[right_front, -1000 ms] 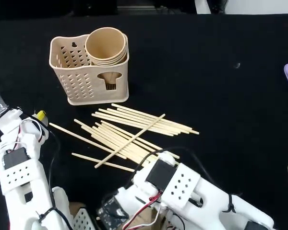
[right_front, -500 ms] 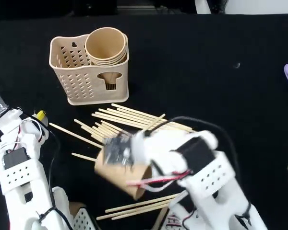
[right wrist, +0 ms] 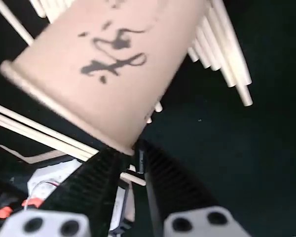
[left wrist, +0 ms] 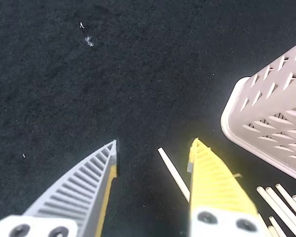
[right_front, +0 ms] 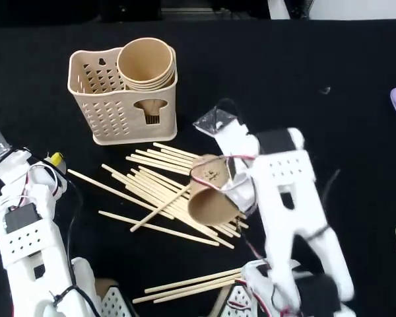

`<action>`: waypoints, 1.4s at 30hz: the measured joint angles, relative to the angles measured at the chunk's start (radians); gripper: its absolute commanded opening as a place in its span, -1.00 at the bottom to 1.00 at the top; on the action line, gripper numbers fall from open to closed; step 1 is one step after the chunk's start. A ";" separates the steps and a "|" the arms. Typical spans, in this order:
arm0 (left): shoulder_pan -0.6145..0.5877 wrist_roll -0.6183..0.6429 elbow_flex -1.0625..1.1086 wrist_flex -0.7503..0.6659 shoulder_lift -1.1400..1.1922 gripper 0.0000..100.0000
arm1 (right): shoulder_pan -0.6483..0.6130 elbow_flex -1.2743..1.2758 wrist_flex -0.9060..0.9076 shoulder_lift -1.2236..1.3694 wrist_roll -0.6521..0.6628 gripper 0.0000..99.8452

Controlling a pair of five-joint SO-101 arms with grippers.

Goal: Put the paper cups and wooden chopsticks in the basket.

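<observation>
The right gripper (right wrist: 138,150), on a white arm raised over mid-table, has its black jaws pinched on the rim of one tan paper cup (right_front: 208,191). The cup hangs tilted above a loose pile of pale wooden chopsticks (right_front: 155,181), too overlapped to count. The cup's dark squiggled print is unreadable. At 6 o'clock lie three more chopsticks (right_front: 191,287). At 10 o'clock stands one beige perforated plastic basket (right_front: 115,115) holding a stack of nested paper cups (right_front: 145,59), about four. The left gripper (left wrist: 154,144), at 8 o'clock, is spread apart over the black table (left wrist: 89,74).
</observation>
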 measured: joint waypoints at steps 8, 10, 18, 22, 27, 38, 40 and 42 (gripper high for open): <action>0.000 0.000 0.000 0.000 0.000 -0.52 | 0.003 -0.040 -0.155 0.046 -0.052 -0.74; 0.000 0.000 0.000 0.000 0.000 -0.52 | 0.003 -0.040 -0.196 0.046 -0.064 -0.75; 0.000 0.000 0.000 0.000 0.000 -0.52 | -0.012 -0.008 -0.381 0.046 -0.068 -0.97; 0.000 0.000 0.000 0.000 0.000 -0.52 | -0.017 0.011 -0.434 0.046 -0.071 -0.98; 0.000 0.000 0.000 0.000 0.000 -0.52 | -0.017 0.011 -0.400 0.023 -0.071 -0.98; 0.000 0.000 0.000 0.000 0.000 -0.52 | -0.029 0.227 -0.509 -0.130 0.017 -0.44; 0.000 0.000 0.000 0.000 0.000 -0.52 | -0.029 0.290 -0.583 -0.133 0.114 -0.44; 0.000 0.000 0.000 0.000 0.000 -0.52 | -0.029 0.336 -0.618 -0.161 0.192 -0.43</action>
